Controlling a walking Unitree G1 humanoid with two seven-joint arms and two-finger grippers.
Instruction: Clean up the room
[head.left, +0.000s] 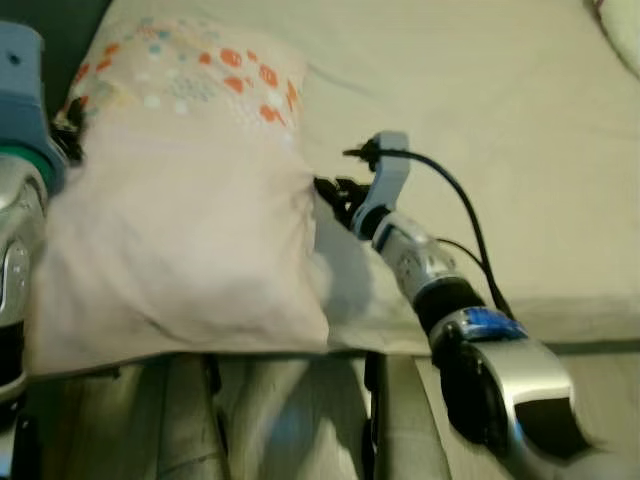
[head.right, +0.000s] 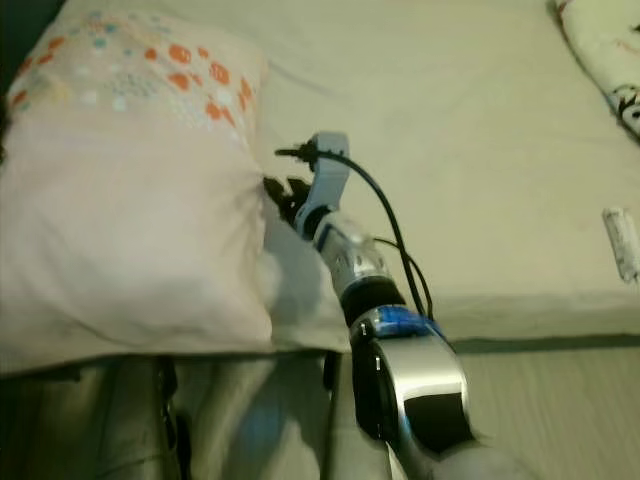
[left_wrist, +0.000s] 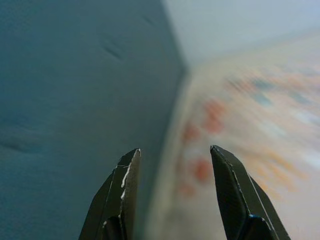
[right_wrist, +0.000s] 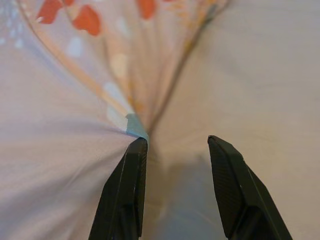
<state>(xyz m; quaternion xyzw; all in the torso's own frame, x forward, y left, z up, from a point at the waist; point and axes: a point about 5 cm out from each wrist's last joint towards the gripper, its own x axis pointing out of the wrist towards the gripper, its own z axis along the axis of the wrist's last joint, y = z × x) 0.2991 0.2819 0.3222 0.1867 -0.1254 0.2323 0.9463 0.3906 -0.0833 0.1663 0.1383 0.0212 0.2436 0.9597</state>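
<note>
A pale pink pillow (head.left: 180, 230) with orange and blue dots along its far end lies on the cream bed sheet (head.left: 480, 110). My right gripper (right_wrist: 175, 142) is open at the pillow's right edge, low on the sheet. One of its fingers (right_wrist: 131, 170) touches the pillow's seam and the other stands over bare sheet. In the eye views the same right gripper (head.right: 282, 192) presses against the pillow's side. My left gripper (left_wrist: 175, 150) is open at the pillow's far left corner, between a dark blue surface (left_wrist: 75, 75) and the pillow's dotted edge (left_wrist: 235, 130).
A white patterned cloth (head.right: 605, 50) lies at the bed's far right. A small white object (head.right: 622, 242) rests near the right front of the bed. The bed's front edge (head.right: 540, 340) runs just before me.
</note>
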